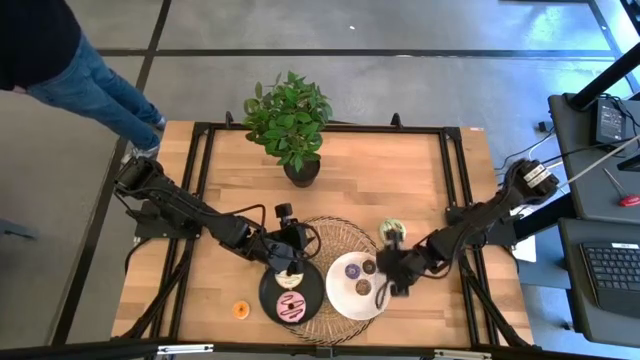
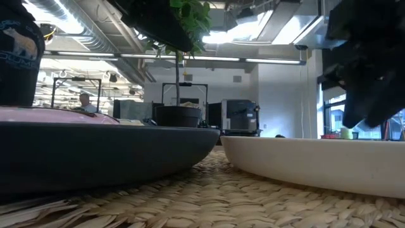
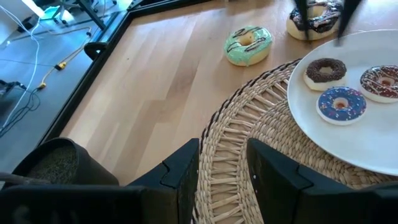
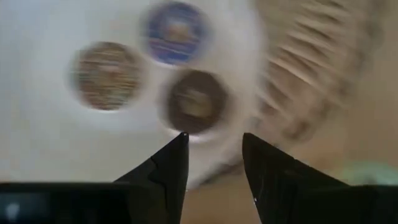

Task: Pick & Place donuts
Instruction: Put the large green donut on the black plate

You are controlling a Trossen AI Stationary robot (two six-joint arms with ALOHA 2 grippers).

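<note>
Three minis (image 3: 341,103) on white plate (image 3: 373,146)

Left claw (image 3: 222,171) hung open over the round woven straw mat (image 3: 261,143); ahead sat a mint-green iced donut (image 3: 248,45) on bare wood, and three mini donuts on the white plate (image 3: 367,140).

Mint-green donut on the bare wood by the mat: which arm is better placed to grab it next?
Right, probably. The right gripper, open and empty, hovers at the white plate, right beside the mint-green donut. The left gripper sits over the black plate, farther across the mat.
</note>
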